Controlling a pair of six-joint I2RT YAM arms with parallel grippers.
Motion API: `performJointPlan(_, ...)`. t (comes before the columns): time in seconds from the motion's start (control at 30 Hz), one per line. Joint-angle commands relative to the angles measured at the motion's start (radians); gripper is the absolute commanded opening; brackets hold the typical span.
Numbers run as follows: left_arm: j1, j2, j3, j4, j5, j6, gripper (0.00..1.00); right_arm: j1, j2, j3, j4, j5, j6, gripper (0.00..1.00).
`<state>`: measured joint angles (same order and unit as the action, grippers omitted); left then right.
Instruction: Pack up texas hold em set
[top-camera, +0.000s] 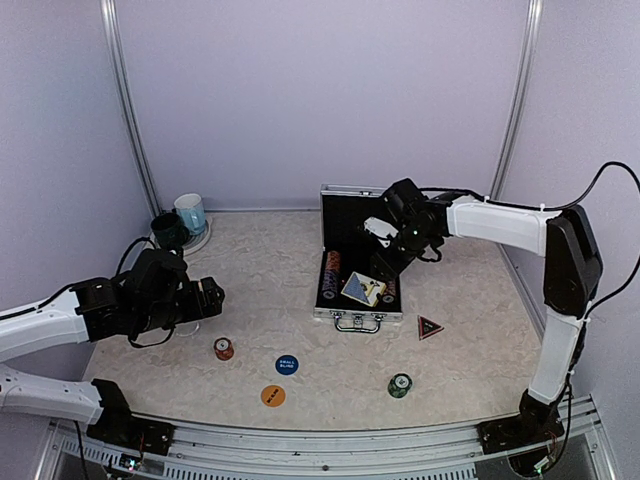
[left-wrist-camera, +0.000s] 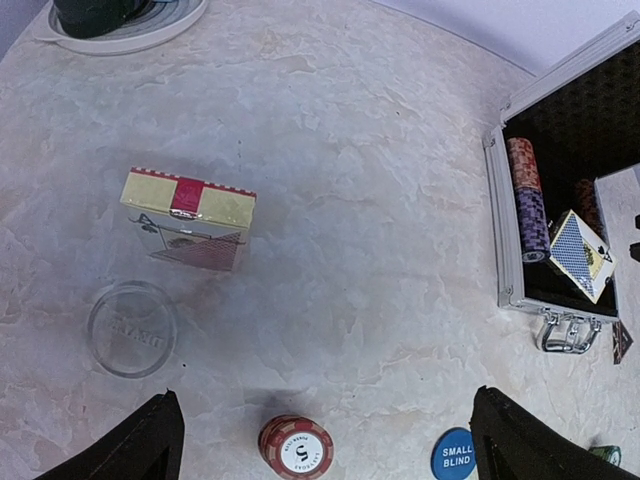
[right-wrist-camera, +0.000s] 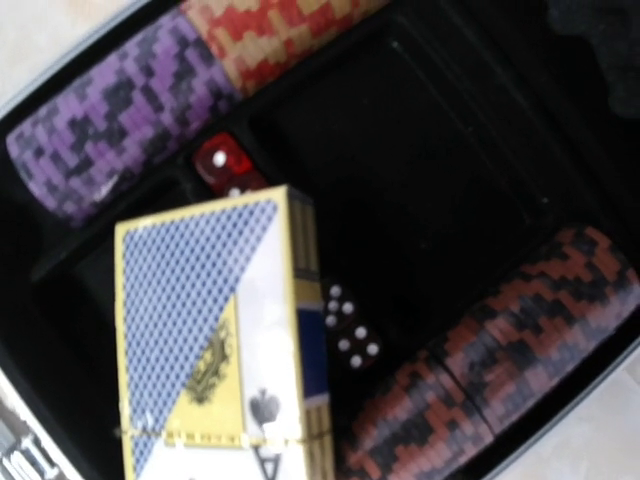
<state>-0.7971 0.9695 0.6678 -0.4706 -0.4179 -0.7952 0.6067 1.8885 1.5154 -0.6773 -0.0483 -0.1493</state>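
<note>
My right gripper (top-camera: 388, 262) hovers over the open silver case (top-camera: 338, 316), right of centre; its fingers are partly open. The blue card deck (right-wrist-camera: 215, 330) sits askew inside, so I should press it flat. My left gripper (left-wrist-camera: 322, 400), fingers spread, hangs over the red card deck (left-wrist-camera: 188, 215), left of centre.
</note>
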Motion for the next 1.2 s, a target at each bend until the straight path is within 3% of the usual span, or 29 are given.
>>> performJointPlan(0.0,0.009,0.0,-0.018,0.031,0.007,0.015,0.99,0.011,0.008,0.017,0.057,-0.004,0.056,0.53)
performJointPlan(0.27,0.009,-0.011,-0.027,0.023,0.006,0.012,0.99,0.022,0.16,0.142,0.11,-0.101,0.146,0.55)
performJointPlan(0.5,0.01,-0.053,-0.043,0.008,-0.007,0.007,0.99,0.034,0.233,0.176,0.142,-0.095,0.217,0.57)
performJointPlan(1.17,0.012,-0.064,-0.056,0.01,-0.008,0.011,0.99,0.073,0.231,0.097,0.097,-0.323,0.189,0.48)
